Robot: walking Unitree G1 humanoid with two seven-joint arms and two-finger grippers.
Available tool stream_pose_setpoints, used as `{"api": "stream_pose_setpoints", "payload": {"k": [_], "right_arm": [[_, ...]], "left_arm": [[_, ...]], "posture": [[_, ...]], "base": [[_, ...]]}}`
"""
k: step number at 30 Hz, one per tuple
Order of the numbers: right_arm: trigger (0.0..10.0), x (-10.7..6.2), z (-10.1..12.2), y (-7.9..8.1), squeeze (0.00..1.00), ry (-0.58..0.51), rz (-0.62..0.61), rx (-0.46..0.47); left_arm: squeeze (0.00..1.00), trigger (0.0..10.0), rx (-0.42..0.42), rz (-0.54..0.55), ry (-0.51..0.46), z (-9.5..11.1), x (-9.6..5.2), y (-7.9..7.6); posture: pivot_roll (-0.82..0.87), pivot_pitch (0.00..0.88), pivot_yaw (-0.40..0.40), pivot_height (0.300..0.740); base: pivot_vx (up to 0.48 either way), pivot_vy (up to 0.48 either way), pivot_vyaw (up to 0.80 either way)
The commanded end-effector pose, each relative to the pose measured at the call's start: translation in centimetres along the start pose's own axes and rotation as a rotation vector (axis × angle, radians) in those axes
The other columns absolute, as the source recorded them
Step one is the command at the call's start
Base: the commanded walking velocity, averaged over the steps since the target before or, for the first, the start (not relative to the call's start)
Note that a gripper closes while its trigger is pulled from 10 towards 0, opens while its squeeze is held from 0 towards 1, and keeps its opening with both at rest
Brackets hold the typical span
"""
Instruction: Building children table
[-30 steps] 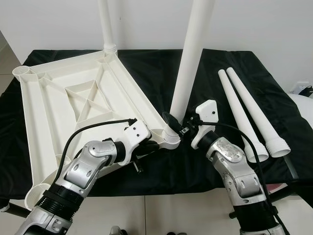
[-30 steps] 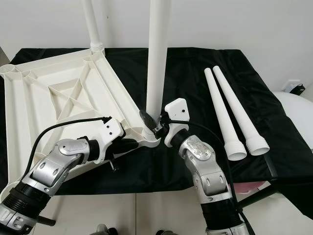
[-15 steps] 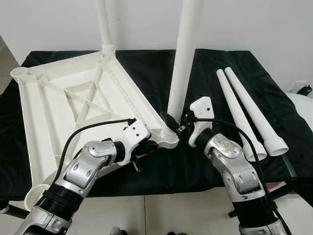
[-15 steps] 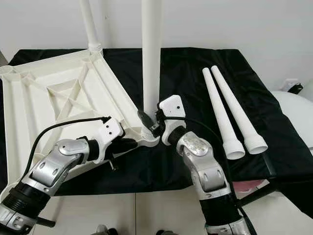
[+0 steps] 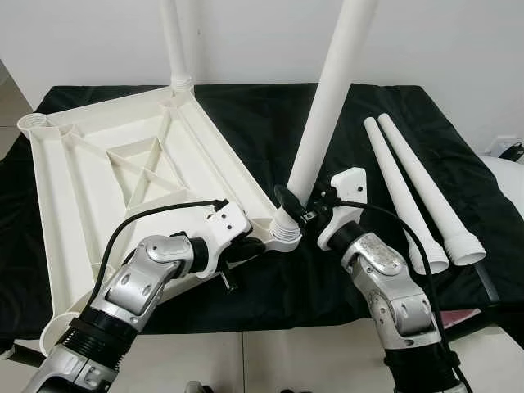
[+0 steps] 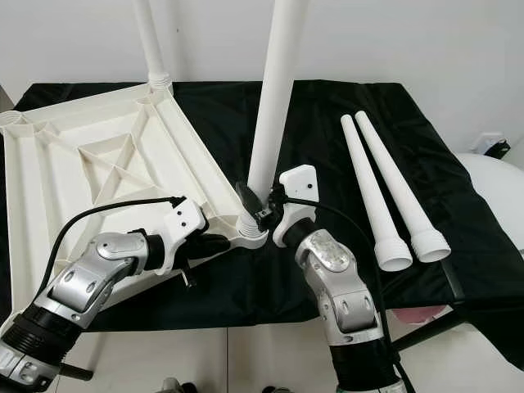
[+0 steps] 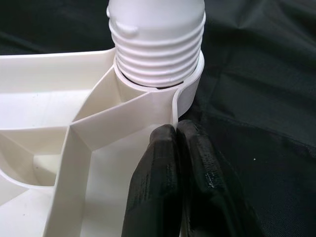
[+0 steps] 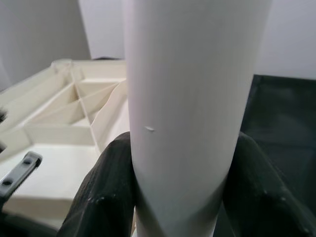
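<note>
The white table top (image 5: 90,188) lies upside down on the black cloth. One white leg (image 5: 174,49) stands in its far corner socket. A second leg (image 5: 327,106) leans to the right, with its threaded end (image 7: 155,54) sitting in the near corner socket (image 5: 285,233). My right gripper (image 5: 293,205) is shut on this leg just above the socket, one black finger (image 8: 106,192) on each side. My left gripper (image 5: 250,246) is shut on the table top's rim (image 7: 148,118) right beside that socket.
Two loose white legs (image 5: 413,192) lie side by side on the cloth at the right, threaded ends toward me. The black cloth (image 5: 270,123) covers the work surface, and its front edge runs close to my arms. A white wall stands behind.
The held leg has tilted: its top now leans further to the right while its base stays in the socket. The left gripper has kept its hold on the rim.
</note>
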State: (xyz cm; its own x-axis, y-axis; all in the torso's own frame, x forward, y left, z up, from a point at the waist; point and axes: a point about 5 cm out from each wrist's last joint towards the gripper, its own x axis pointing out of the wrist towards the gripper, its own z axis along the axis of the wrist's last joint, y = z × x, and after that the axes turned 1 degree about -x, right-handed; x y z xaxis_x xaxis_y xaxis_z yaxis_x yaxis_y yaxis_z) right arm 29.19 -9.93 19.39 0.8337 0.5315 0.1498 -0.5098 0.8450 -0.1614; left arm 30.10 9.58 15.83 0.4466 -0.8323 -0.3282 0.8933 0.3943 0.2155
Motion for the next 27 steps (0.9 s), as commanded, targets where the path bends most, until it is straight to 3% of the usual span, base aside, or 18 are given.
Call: {"api": "stream_pose_setpoints", "payload": {"k": [1, 8, 13, 19, 22, 27], "right_arm": [[10.0, -1.5, -5.0, 0.3, 0.00, 0.247, -0.017, -0.014], [10.0, -2.3, -5.2, 1.2, 0.00, 0.206, 0.013, -0.020], [10.0, -2.6, -5.5, 0.8, 0.00, 0.197, -0.049, 0.074], [10.0, -2.7, -5.6, 0.8, 0.00, 0.194, -0.060, 0.083], [10.0, -2.7, -5.8, 0.7, 0.00, 0.201, -0.076, 0.121], [10.0, -2.5, -6.5, 0.5, 0.00, 0.276, -0.055, 0.104]], "left_arm": [[0.00, 0.0, -0.009, -0.019, 0.030, -0.5, -0.2, -0.1], [0.00, 0.0, -0.008, -0.018, 0.030, -0.6, -0.2, -0.1], [0.00, 0.0, -0.009, -0.018, 0.031, -0.6, -0.3, -0.1], [0.00, 0.0, -0.009, -0.018, 0.031, -0.6, -0.3, -0.1], [0.00, 0.0, -0.009, -0.019, 0.031, -0.6, -0.3, -0.1], [0.00, 0.0, -0.008, -0.022, 0.030, -0.5, -0.3, -0.1]], "posture": [[0.02, 0.160, 0.018, 0.740], [0.02, 0.157, 0.016, 0.740], [0.02, 0.158, 0.015, 0.740], [0.02, 0.158, 0.016, 0.740], [0.02, 0.158, 0.016, 0.740], [0.02, 0.160, 0.021, 0.740]], "base": [[0.000, 0.000, 0.00], [0.000, 0.000, 0.00], [0.000, 0.000, 0.00], [0.000, 0.000, 0.00], [0.000, 0.000, 0.00], [0.000, 0.000, 0.00]]}}
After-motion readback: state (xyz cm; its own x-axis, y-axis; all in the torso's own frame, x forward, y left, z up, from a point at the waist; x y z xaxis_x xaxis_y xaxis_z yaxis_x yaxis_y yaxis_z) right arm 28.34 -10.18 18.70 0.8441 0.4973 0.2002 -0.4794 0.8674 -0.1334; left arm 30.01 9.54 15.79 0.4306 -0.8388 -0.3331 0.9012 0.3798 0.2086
